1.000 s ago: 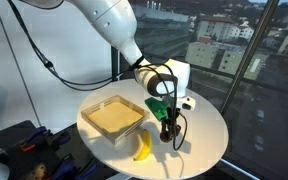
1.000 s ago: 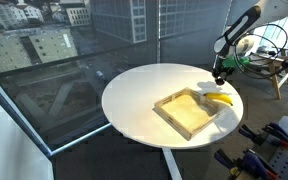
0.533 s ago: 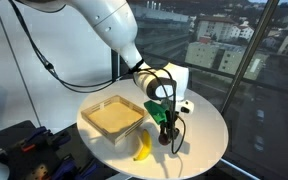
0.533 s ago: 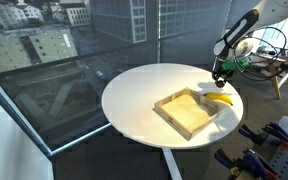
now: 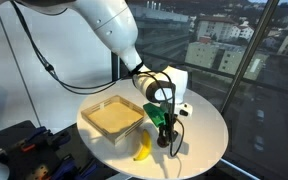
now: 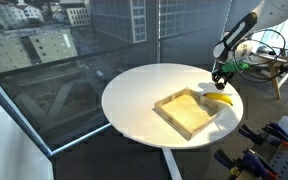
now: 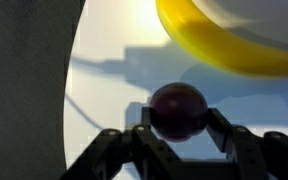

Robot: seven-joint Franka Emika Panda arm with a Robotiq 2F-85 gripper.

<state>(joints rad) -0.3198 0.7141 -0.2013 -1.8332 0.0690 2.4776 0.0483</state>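
My gripper [image 7: 178,125] is shut on a dark red round fruit, a plum [image 7: 178,108], held between both fingers just above the white round table [image 7: 104,50]. A yellow banana [image 7: 229,45] lies on the table just beyond the plum. In an exterior view the gripper [image 5: 163,133] hangs low over the table beside the banana [image 5: 143,147]. In an exterior view the gripper [image 6: 219,82] is above the banana [image 6: 221,98], near the table's far edge.
A shallow wooden tray [image 5: 112,115] stands on the table beside the banana; it also shows in an exterior view [image 6: 189,111]. The table edge is close [image 7: 72,90]. Windows and a cluttered bench [image 6: 269,60] surround the table.
The gripper with the plum has sunk slightly toward the table. The banana and tray have not moved.
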